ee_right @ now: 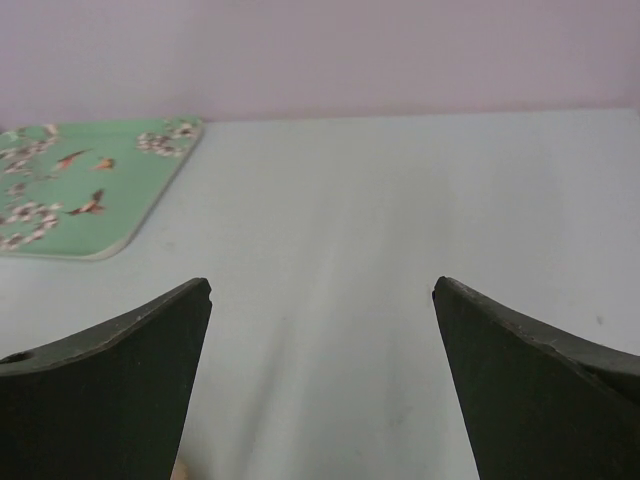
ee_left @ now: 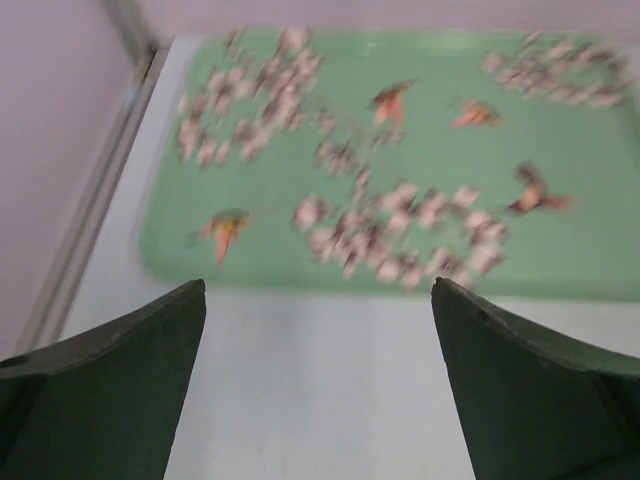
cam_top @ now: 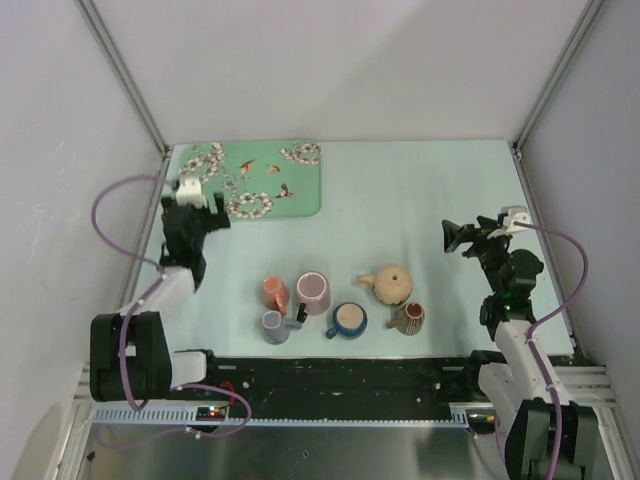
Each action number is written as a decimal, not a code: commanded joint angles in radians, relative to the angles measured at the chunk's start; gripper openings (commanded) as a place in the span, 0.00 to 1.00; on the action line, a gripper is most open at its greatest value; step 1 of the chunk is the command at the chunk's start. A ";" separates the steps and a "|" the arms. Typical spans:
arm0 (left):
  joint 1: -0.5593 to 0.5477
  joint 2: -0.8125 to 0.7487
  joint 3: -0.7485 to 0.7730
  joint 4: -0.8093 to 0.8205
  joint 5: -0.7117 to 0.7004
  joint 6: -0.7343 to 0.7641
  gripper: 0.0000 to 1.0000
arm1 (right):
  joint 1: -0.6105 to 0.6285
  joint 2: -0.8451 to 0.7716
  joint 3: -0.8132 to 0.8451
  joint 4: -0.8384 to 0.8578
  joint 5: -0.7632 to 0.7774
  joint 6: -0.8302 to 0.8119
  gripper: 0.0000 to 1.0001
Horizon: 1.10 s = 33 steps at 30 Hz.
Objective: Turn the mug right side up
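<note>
Plainly neither arm is carrying anything. The left hand (cam_top: pixel 218 212) hangs at the near-left corner of the green tray (cam_top: pixel 290 195). Its fingers (ee_left: pixel 120 380) are spread wide, with only tray and bare desk (cam_top: pixel 420 190) between them. The right hand (cam_top: pixel 452 238) is raised over the right side of the desk, pointing inward, just as wide and just as empty. Both sit back from the crockery. I take this for a passing pose, with both arms on the move, that keeps the overhead view unblocked and leaves either arm free to go in.

The crockery stands in a tight cluster near the front edge, between the two arm bases. The mug (cam_top: pixel 312 292) I judge to be the one to turn is the blue one near the cluster's middle. It shows a flat, closed-looking face upward (the picture is too small to be sure this is its base and not its mouth). An orange cup (cam_top: pixel 275 290) is further off on the left, with a grey cup (cam_top: pixel 275 326) in front of that one. A mauve cup (cam_top: pixel 347 320) sits to its back left, and a teapot (cam_top: pixel 390 284) and a brown cup (cam_top: pixel 408 318) lie further right.

The mug lies nearer the arm bases than either hand and well apart from both, somewhat closer to the right one. Neither wrist camera shows it. With neighbours this close, a grasp probably has to come from above.
</note>
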State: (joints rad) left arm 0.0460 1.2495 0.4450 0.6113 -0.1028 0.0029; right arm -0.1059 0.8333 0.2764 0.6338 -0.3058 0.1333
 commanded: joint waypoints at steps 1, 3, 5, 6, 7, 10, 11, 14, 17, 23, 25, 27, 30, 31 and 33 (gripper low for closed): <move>-0.020 0.001 0.348 -0.489 0.354 0.124 0.98 | 0.011 -0.064 0.109 -0.204 -0.163 0.038 1.00; -0.065 0.024 0.487 -0.707 0.481 0.202 0.98 | 0.025 -0.086 0.145 -0.271 -0.196 0.038 1.00; -0.145 0.037 0.601 -0.906 0.569 0.322 0.98 | 0.047 -0.103 0.184 -0.344 -0.218 0.026 1.00; -0.185 0.045 0.660 -1.010 0.597 0.387 0.98 | 0.061 -0.108 0.207 -0.392 -0.228 0.013 1.00; -0.237 0.057 0.706 -1.084 0.625 0.431 0.98 | 0.071 -0.109 0.228 -0.430 -0.236 0.002 1.00; -0.354 0.096 0.829 -1.256 0.717 0.522 0.98 | 0.087 -0.100 0.310 -0.578 -0.250 0.004 1.00; -0.397 0.115 0.855 -1.286 0.755 0.540 0.98 | 0.082 -0.094 0.332 -0.627 -0.248 0.015 1.00; -0.525 0.194 0.944 -1.314 0.784 0.568 0.94 | 0.058 -0.075 0.385 -0.744 -0.210 0.069 1.00; -0.670 0.303 1.004 -1.320 0.774 0.575 0.86 | 0.014 -0.052 0.425 -0.850 -0.163 0.115 1.00; -0.830 0.452 0.994 -1.319 0.779 0.655 0.83 | -0.017 -0.033 0.446 -0.948 -0.149 0.118 1.00; -0.859 0.498 0.997 -1.314 0.732 0.693 0.84 | -0.017 -0.028 0.446 -0.968 -0.158 0.110 1.00; -0.866 0.550 1.017 -1.301 0.696 0.681 0.83 | -0.017 -0.024 0.446 -0.989 -0.162 0.103 1.00; -0.868 0.613 1.046 -1.270 0.640 0.664 0.80 | -0.017 -0.028 0.443 -1.008 -0.176 0.097 1.00; -0.867 0.628 1.052 -1.264 0.628 0.667 0.79 | -0.017 -0.032 0.441 -1.011 -0.180 0.095 1.00; -0.872 0.655 1.053 -1.260 0.606 0.670 0.75 | -0.017 -0.041 0.435 -1.014 -0.183 0.093 1.00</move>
State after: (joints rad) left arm -0.8268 1.8706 1.4475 -0.6758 0.5747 0.6445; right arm -0.1200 0.8085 0.6796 -0.3511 -0.4660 0.2344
